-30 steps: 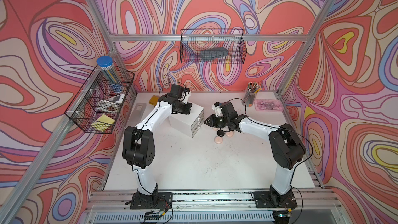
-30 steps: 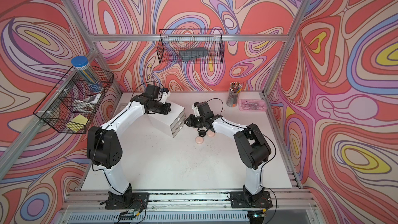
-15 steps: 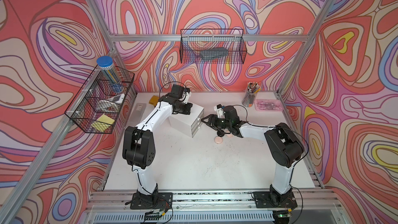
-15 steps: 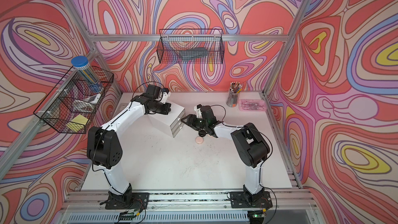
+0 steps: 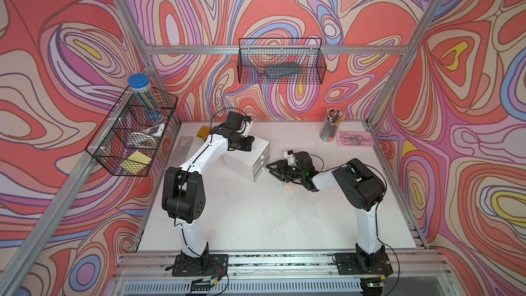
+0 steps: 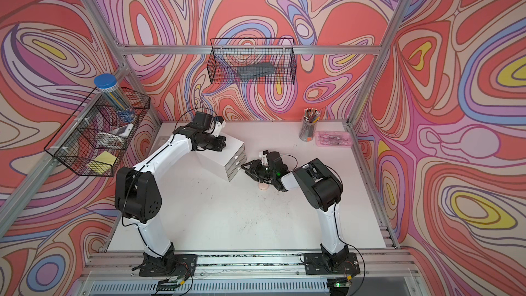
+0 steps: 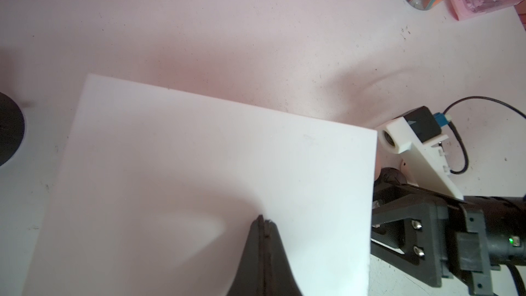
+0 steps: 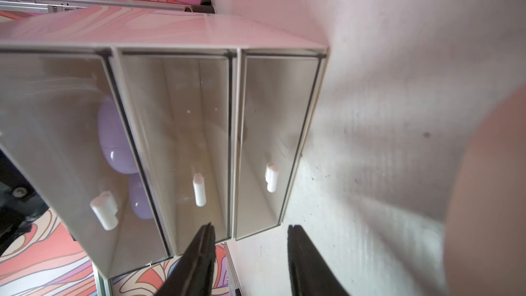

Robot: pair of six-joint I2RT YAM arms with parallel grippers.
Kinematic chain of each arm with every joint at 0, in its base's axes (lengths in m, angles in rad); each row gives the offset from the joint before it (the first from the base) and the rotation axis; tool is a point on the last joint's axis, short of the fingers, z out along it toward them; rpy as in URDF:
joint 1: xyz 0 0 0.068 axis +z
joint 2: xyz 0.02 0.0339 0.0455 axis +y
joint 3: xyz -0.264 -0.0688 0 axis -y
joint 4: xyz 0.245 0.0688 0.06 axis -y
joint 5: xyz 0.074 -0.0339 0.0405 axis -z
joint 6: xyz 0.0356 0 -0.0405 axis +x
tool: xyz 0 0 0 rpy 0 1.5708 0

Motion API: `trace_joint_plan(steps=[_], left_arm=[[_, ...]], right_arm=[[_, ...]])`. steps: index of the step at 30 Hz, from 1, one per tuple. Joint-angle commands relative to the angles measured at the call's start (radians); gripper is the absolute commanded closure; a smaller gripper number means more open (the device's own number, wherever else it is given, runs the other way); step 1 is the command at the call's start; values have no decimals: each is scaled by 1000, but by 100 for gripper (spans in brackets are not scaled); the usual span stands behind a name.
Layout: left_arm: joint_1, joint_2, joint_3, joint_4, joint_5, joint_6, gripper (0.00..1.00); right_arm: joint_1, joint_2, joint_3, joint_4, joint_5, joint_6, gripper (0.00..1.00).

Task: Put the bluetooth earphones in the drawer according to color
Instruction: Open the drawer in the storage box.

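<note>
Earphones in pale pink remain to be sorted. One pink case [image 5: 289, 185] lies near the middle of the counter, just beside the right arm's wrist. Over the last second the right tool [image 5: 269, 166] has sunk lower and edged in to the front of the drawer cabinet [image 5: 239, 163], which stands toward the counter's back left. Its jaws stand apart and empty, roughly straddling the lowest drawer [image 8: 279, 138], whose knob [image 8: 271, 177] is not yet pinched. Two lavender cases [image 8: 113, 138] already sit in the top drawer. The left tool [image 7: 263, 220] is clenched, its tip pressed on the cabinet top, unmoved. The next move is probably to pull a drawer open for pink.
</note>
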Motion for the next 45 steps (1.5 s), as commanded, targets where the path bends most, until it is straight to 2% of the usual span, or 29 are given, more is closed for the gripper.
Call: trace_joint_plan(steps=[1,11,29,38,45], left_arm=[[-21,106,-76,-221,-28,13,100],[-21,108,-69,-232,-29,15,100],[-22,109,-72,-241,-30,20,100],[-25,111,-70,-245,-29,22,100],[-29,119,-70,-244,-30,21,100]], right_arm=[[-2,0,14,82,-1,28,57],[-2,71,37,189,0,99,62],[9,152,119,253,-7,163,64],[29,173,139,255,-7,177,73],[46,170,128,258,-2,186,75]])
